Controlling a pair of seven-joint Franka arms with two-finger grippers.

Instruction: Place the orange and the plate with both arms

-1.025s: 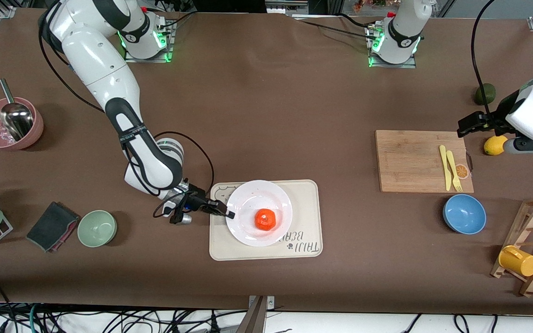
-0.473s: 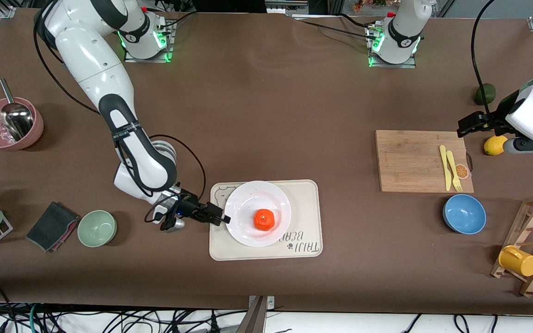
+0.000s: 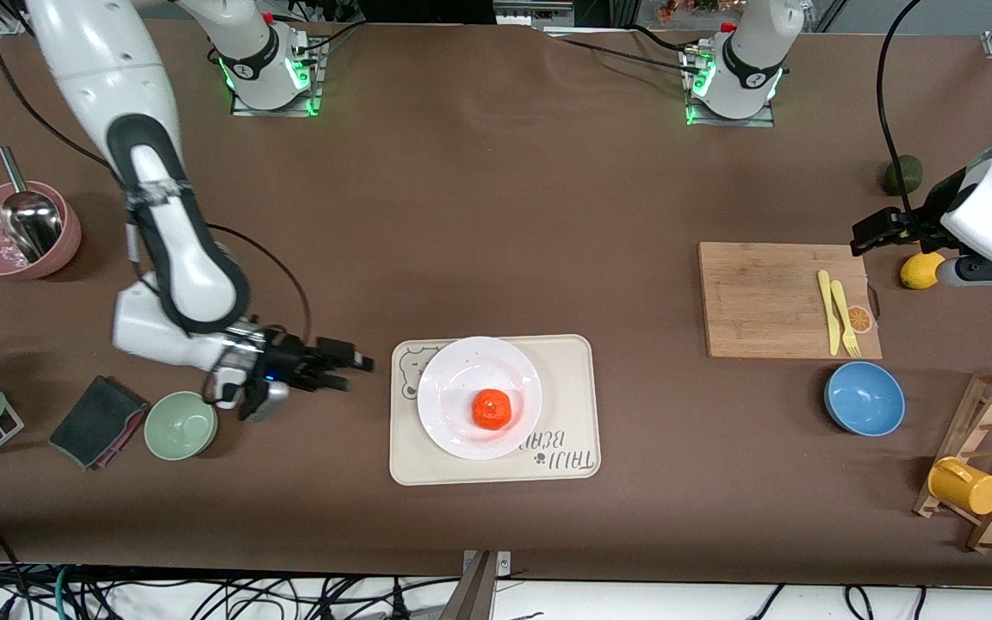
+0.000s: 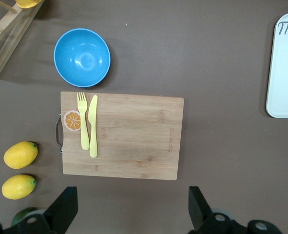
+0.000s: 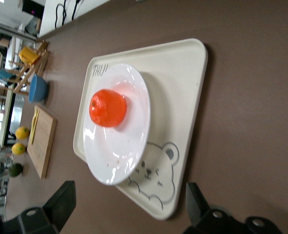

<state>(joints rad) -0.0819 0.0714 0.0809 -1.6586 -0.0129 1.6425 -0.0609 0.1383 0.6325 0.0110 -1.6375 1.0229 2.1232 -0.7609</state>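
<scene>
A brown-covered table fills the front view. At lower centre the round white shallow plate sits on the cream rectangular bear-print tray, and the small round red-orange orange rests on the plate, just off its middle. The right gripper, fingers spread and empty, hovers over bare table just beside the tray, its fingers aimed at the plate's rim; it is by far the nearer arm. Plate and orange are round, with no long axis. The left gripper waits with spread fingers at the right edge, over the wooden cutting board's corner.
</scene>
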